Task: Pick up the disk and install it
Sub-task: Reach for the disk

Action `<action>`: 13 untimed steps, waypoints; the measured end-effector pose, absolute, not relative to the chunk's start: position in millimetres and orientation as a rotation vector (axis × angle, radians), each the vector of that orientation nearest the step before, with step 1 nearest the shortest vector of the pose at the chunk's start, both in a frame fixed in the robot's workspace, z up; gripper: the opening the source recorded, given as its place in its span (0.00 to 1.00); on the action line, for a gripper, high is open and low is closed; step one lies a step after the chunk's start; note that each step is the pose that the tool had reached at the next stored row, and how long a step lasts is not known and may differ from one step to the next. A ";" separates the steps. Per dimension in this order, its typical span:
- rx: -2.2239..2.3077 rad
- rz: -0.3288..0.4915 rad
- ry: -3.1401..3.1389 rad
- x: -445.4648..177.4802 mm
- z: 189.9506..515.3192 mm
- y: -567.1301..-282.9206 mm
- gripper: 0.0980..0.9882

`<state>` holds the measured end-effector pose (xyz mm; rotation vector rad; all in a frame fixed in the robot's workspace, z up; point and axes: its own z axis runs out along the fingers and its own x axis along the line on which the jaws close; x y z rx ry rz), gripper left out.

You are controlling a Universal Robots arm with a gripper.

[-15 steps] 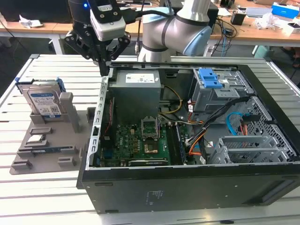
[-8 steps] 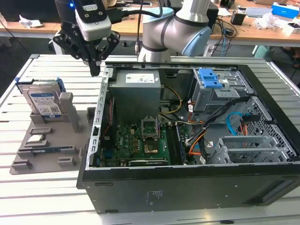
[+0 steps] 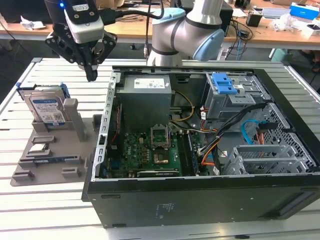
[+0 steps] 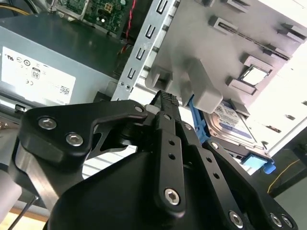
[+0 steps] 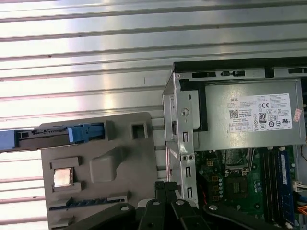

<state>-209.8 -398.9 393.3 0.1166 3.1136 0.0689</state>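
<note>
The disk [image 3: 46, 110] is a silver-grey hard drive with a white-and-blue label. It stands upright in a blue bracket, slotted into a grey holder [image 3: 55, 167] at the exterior view's left. In the second wrist view the disk [image 4: 231, 125] shows its label face, and in the first wrist view the disk [image 5: 45, 136] is edge-on. My black gripper [image 3: 91, 75] hangs above the gap between the holder and the open computer case [image 3: 200, 205], to the right of the disk and higher. Its fingers [image 5: 165, 189] are shut with nothing between them.
A small square chip [image 3: 39, 149] lies on the holder in front of the disk. Inside the case are a power supply [image 3: 145, 92], a motherboard [image 3: 145, 152], a grey drive cage with a blue latch [image 3: 225, 84] and loose cables [image 3: 250, 132]. The slatted metal table [image 3: 30, 210] carries everything.
</note>
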 end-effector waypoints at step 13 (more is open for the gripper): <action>0.117 0.069 3.114 -241.3 393.2 -398.9 0.01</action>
